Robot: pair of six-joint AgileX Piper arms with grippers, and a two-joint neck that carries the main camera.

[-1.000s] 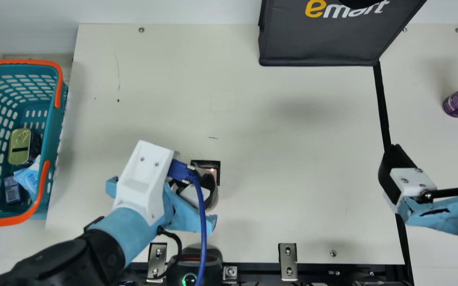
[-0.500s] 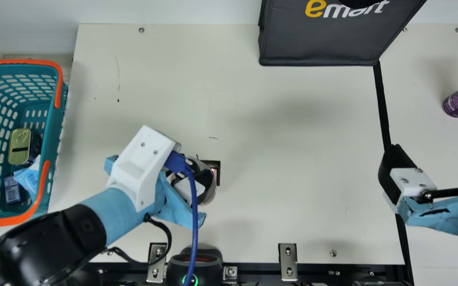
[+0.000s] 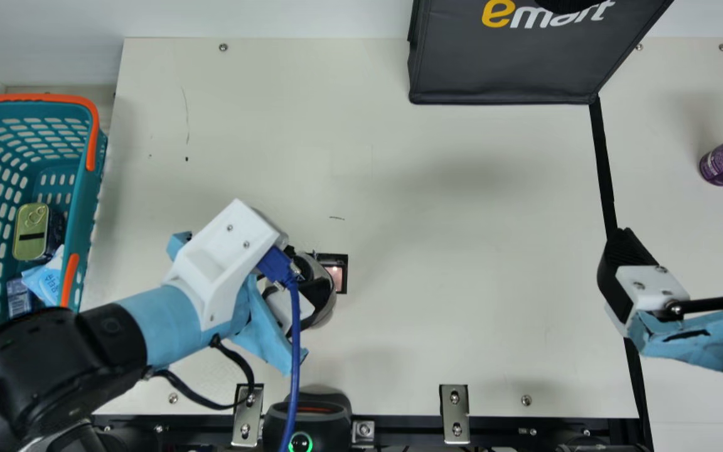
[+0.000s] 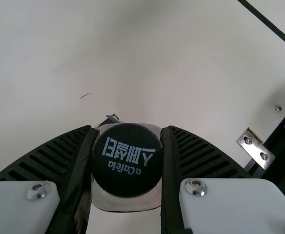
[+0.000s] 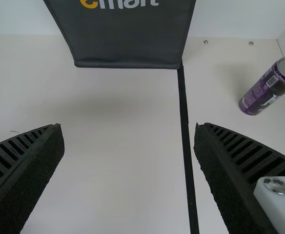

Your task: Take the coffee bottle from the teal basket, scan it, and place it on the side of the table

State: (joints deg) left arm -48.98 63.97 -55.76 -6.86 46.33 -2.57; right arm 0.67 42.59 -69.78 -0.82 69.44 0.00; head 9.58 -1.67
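The left gripper (image 4: 128,130) clamps the coffee bottle (image 4: 127,163) at its black cap, probably so the label below stays bare for reading. In the main view the bottle is beside the dark-framed window (image 3: 337,276) in the table (image 3: 462,251), out of the teal basket (image 3: 87,207), with the black scanner (image 3: 310,417) near too: a spot that suits scanning. The right gripper (image 5: 129,130) is open and empty by the black strip (image 5: 183,112), perhaps placed to help towards the side where the purple can (image 5: 264,92) is
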